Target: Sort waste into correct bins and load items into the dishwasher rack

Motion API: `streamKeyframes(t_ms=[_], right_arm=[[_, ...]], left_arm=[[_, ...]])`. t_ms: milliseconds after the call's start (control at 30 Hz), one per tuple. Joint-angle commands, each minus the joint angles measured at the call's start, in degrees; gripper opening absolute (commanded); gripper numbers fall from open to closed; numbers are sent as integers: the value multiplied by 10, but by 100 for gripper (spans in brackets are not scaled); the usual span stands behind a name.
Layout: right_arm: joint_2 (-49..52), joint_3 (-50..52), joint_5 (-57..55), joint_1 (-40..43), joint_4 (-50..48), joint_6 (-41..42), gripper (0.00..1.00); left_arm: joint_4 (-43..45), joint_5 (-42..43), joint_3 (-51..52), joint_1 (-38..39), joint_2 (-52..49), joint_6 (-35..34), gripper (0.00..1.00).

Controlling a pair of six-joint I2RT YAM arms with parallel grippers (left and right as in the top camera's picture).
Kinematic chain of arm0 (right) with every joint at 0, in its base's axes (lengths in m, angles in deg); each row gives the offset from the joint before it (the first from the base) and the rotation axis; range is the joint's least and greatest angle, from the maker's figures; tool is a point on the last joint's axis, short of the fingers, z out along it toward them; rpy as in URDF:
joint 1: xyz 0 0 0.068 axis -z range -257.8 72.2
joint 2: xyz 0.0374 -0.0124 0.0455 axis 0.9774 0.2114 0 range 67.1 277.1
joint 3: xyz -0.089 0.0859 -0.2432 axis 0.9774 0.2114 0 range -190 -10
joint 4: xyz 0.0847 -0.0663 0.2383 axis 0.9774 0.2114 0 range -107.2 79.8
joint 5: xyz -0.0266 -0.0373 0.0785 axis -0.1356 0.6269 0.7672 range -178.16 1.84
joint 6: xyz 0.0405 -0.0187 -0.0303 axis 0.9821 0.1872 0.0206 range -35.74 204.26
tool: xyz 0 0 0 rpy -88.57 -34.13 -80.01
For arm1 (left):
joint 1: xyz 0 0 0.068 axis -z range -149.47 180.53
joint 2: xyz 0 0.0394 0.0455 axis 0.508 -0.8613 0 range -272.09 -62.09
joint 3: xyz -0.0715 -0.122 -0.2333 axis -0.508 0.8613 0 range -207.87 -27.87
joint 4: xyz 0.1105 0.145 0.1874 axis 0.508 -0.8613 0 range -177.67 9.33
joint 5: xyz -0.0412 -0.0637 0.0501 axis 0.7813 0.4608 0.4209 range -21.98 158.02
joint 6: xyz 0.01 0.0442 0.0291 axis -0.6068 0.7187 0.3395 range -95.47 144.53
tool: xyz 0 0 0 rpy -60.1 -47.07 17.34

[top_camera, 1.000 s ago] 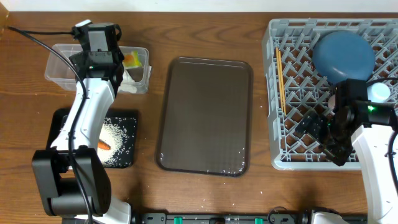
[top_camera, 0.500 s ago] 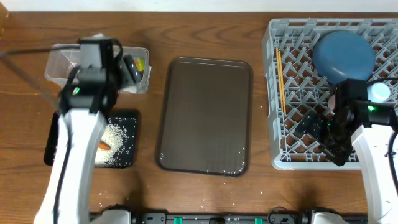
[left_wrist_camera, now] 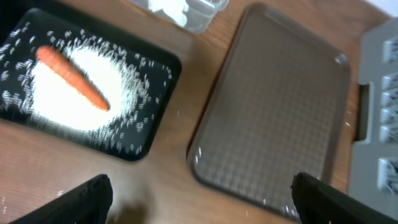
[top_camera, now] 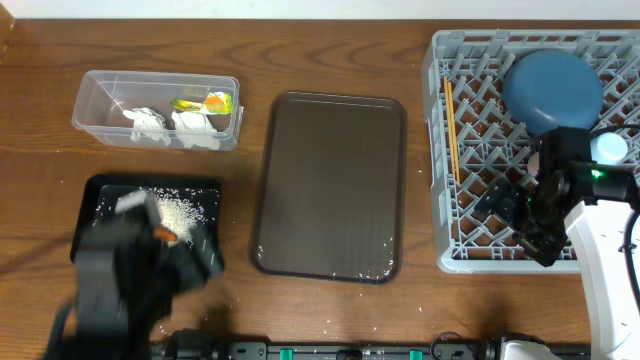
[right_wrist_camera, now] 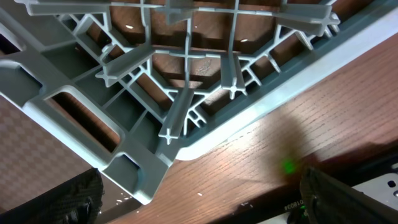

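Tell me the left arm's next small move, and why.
Probably draw the left gripper back to rest, jaws open: it holds nothing, the carrot and rice lie in the black tray, the napkins and wrapper sit in the clear container, and the brown serving tray looks nearly bare, so the waste seems sorted.

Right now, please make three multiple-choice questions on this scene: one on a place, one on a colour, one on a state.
1. Where does the carrot lie?
A. in the clear container
B. on the black tray
C. on the brown tray

2. What colour is the plate in the rack?
A. white
B. red
C. dark blue

3. How is the right gripper?
A. open, holding nothing
B. shut on the chopsticks
C. shut on a cup

Answers:
1 B: the carrot lies among rice on the black tray.
2 C: the round plate in the rack's far corner is dark blue.
3 A: its fingers stand wide apart with nothing between them.
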Motion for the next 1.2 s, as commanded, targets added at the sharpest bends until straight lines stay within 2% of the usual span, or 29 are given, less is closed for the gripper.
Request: streamKeyframes(t_ms=[0,267,300,633,767,1000,1167], right_arm=[[-5,1,-2,2,-1,8,99],[-5,1,-2,2,-1,8,99],[-5,1,-2,2,-1,8,99],[-5,1,-2,2,-1,8,99],[-5,1,-2,2,-1,8,99],[-5,1,-2,2,-1,8,99],[-5,1,-2,2,-1,8,99]], left_arm=[[-28,8,7,-2,79,-26,94],[-93,8,7,-2,204,-26,96],[-99,8,7,-2,210,-26,98],[-166,7,7,-2,216,-26,98],[-160,14,8,-2,217,-31,98],[-60,14,90,-2,245,6,98],[108,14,231,-2,288,13,98]])
